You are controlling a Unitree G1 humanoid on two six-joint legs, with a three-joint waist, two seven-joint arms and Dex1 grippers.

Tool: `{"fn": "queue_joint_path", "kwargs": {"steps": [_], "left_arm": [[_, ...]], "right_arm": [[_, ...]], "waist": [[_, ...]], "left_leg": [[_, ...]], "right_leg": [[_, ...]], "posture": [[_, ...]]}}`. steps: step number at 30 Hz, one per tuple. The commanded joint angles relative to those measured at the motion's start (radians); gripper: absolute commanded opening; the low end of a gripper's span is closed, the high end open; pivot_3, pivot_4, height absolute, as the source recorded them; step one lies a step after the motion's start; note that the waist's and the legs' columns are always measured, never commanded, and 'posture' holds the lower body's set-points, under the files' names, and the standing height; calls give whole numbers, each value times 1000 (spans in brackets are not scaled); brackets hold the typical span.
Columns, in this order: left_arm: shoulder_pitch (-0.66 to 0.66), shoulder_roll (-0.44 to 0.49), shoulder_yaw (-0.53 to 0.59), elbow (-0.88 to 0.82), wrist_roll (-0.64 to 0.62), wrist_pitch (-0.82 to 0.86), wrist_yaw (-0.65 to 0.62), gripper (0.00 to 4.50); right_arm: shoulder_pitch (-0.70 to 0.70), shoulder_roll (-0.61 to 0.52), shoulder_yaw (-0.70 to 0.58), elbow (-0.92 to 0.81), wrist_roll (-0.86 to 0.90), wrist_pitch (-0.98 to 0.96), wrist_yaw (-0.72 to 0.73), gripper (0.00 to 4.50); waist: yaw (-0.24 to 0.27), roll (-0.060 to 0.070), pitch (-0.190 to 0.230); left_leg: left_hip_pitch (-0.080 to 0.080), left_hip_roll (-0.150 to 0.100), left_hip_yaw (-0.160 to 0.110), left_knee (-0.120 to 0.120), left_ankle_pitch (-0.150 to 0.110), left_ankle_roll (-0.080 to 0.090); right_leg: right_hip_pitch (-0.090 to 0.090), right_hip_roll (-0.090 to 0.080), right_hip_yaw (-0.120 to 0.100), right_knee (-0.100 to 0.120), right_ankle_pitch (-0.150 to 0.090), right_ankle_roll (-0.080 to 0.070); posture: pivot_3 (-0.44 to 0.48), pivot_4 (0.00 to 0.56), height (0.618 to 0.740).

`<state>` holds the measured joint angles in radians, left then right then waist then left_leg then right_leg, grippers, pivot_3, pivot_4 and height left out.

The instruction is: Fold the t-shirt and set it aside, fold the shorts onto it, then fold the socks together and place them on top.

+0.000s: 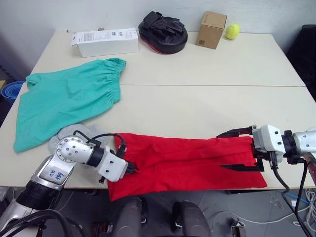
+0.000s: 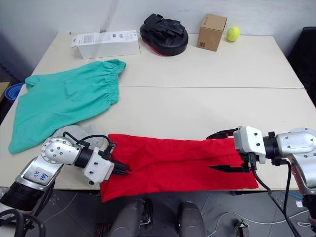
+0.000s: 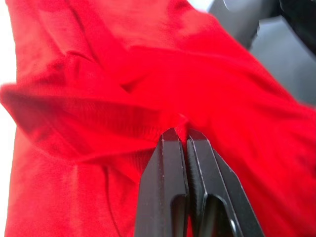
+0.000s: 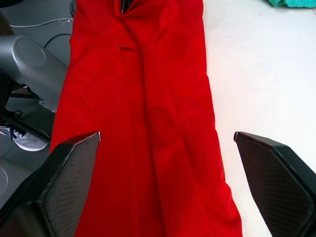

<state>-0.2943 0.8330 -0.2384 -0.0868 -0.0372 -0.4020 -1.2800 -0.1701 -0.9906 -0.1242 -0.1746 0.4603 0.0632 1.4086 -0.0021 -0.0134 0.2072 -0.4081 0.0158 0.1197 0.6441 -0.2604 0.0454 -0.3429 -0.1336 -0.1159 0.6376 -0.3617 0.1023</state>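
Left gripper (image 3: pixel 180 134) reaches in low from the left, fingers pinched tight on the t-shirt (image 1: pixel 187 160), a long red strip along the table's (image 1: pixel 207 106) near edge. Right gripper (image 1: pixel 239 149) hovers level at its far end, fingers spread wide. No legible writing.

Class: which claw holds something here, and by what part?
The left claw pinches a fold at one end of the red t-shirt. The right claw is open, holding nothing.

pale table (image 1: pixel 207 106), grey wall (image 1: pixel 59 12)
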Motion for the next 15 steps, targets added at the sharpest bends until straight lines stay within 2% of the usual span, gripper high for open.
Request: {"fn": "queue_joint_path", "kwargs": {"steps": [1, 10, 15], "left_arm": [[16, 9, 8, 23, 7, -52, 22, 31], [89, 42, 42, -54, -56, -7, 42, 31], [151, 57, 91, -147, -133, 147, 74, 31]], "right_arm": [[-7, 8, -3, -4, 2, -12, 1, 4421], [-2, 19, 3, 0, -10, -24, 5, 4421], [-1, 22, 6, 8, -16, -35, 8, 4421]], "waist": [[0, 0, 0], [-3, 0, 0], [-2, 0, 0]], "left_leg": [[0, 0, 0, 0, 0, 0], [0, 0, -1, 0, 0, 0], [0, 0, -1, 0, 0, 0]], "right_leg": [[0, 0, 0, 0, 0, 0], [0, 0, 0, 0, 0, 0], [0, 0, 0, 0, 0, 0]], "posture": [[0, 150, 740], [0, 150, 740], [0, 150, 740]]}}
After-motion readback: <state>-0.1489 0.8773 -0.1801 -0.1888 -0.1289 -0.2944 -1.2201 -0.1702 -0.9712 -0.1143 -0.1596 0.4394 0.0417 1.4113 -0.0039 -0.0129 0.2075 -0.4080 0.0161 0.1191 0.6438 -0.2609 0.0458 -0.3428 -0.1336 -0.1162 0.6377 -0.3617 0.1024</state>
